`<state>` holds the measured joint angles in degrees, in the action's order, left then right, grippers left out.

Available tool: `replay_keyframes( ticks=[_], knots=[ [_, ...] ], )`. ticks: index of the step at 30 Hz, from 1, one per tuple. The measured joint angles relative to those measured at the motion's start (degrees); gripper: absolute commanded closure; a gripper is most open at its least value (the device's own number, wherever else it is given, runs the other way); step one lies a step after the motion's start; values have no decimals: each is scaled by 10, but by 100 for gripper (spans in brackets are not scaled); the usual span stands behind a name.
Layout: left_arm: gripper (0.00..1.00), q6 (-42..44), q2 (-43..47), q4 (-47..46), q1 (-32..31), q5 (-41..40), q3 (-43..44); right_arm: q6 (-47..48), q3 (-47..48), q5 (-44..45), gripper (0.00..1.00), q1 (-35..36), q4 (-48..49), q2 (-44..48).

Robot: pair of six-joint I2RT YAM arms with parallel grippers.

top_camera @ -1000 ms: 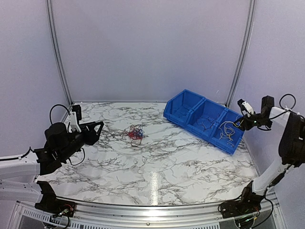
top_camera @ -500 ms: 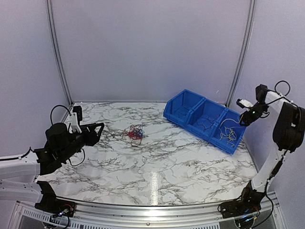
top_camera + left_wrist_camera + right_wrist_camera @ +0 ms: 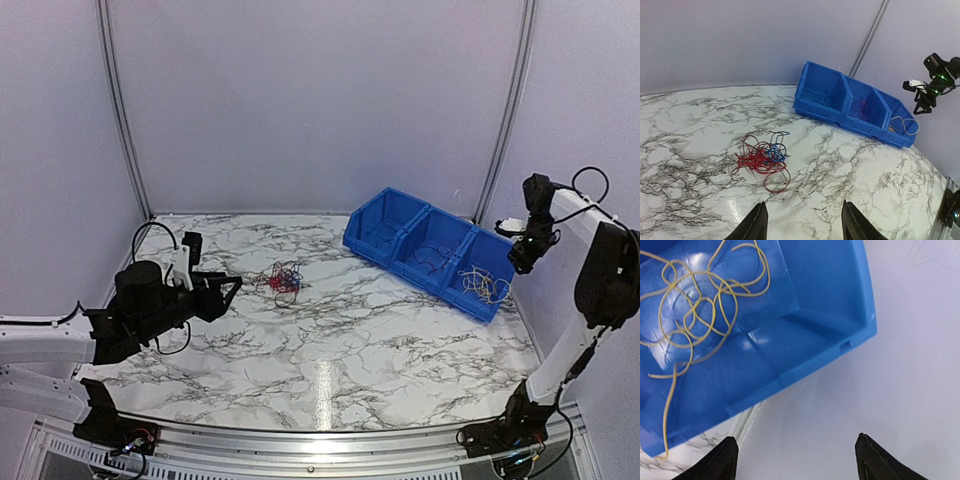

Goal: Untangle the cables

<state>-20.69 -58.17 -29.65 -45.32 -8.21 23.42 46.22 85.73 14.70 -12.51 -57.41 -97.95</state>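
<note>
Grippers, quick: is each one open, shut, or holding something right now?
Left gripper: open, holding nothing.
Right gripper: open wide, holding nothing.

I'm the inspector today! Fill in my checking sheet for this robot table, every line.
Surface: white marble-patterned table, with a glare stripe near the front.
Job's things: red and blue wire tangle lying mid-table; yellow wires in the end compartment of the blue bin; thin wires in its other compartments.
Clutter: nothing seen.
Grippers: left tool open, empty, short of the tangle; right tool open, empty, raised by the bin's yellow-wire end.
Cables: black leads looped at both arms' wrists.
Surroundings: pale walls, metal posts, rail along the near edge.
</note>
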Motion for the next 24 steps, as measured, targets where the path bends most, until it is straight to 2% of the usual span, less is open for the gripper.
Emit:
replay_keyframes(
  ticks=[4, 7, 11, 15, 20, 24],
  knots=[
    [48, 36, -47, 0, -38, 18, 26, 31, -44, 76, 18, 18, 6, 46],
    [48, 54, -78, -1, -56, 23, 48, 33, -28, 81, 18, 25, -15, 54],
    [47, 68, -95, -3, -70, 21, 62, 18, 38, 6, 23, 34, -54, 60],
    [46, 74, -91, -5, -74, 16, 65, 3, 54, -86, 24, 87, -76, 103],
    [46, 74, -71, -5, -74, 2, 64, -18, -11, -171, 25, 174, -78, 162],
    [46, 67, -61, -5, -74, 1, 61, -43, -75, -163, 24, 183, -61, 144]
  ],
)
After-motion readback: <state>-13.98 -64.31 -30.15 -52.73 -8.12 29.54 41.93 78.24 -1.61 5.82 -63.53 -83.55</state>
